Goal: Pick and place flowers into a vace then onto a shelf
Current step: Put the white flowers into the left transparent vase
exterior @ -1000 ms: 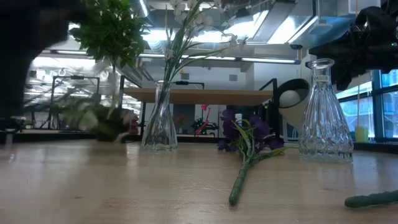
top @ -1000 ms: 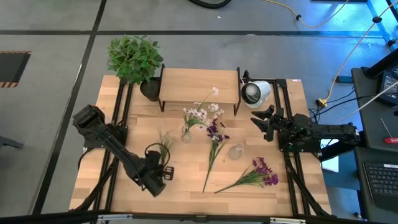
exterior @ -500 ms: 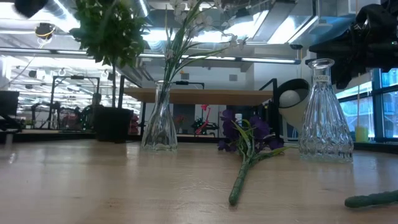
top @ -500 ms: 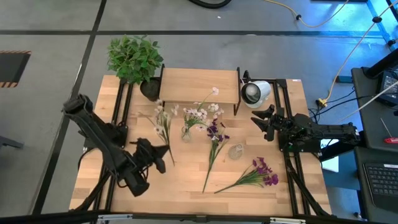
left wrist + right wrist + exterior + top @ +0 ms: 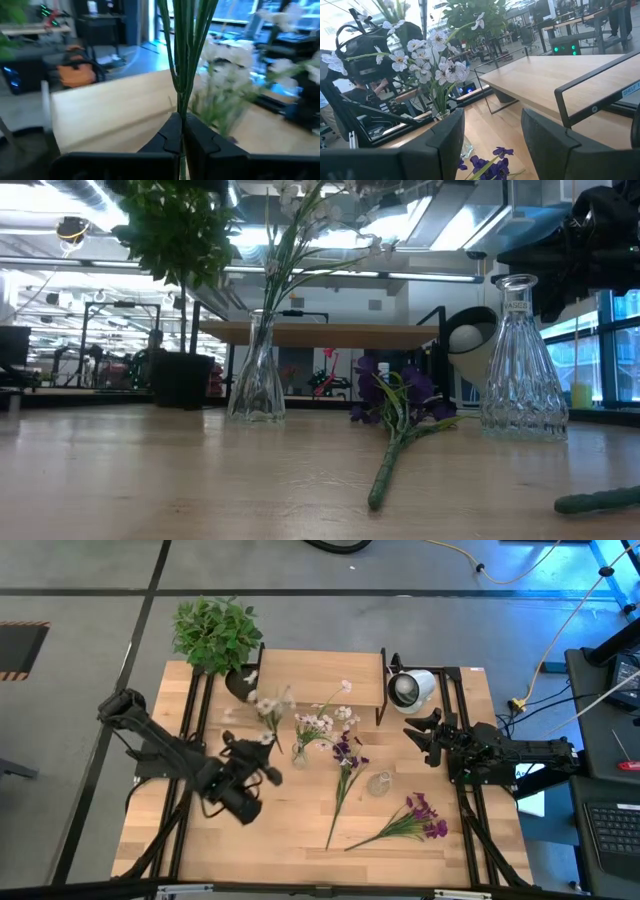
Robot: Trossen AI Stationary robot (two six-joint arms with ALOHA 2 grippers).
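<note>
Left gripper [image 5: 262, 766]: clamped on white-blossom stems [image 5: 181, 60], raised near glass vase [image 5: 299, 753] for insertion.
Right gripper [image 5: 420, 735]: fingers spread, empty, parked beside shelf [image 5: 318, 675], waiting.

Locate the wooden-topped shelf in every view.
High view: the shelf at the table's far edge, centre.
Low view: its plank edge-on, behind the vase of white-pink blossoms.
Left wrist view: probably the pale plank behind the flowers in the shut left gripper.
Right wrist view: right side, beyond the open right gripper.
Shared landmark: that vase.
</note>
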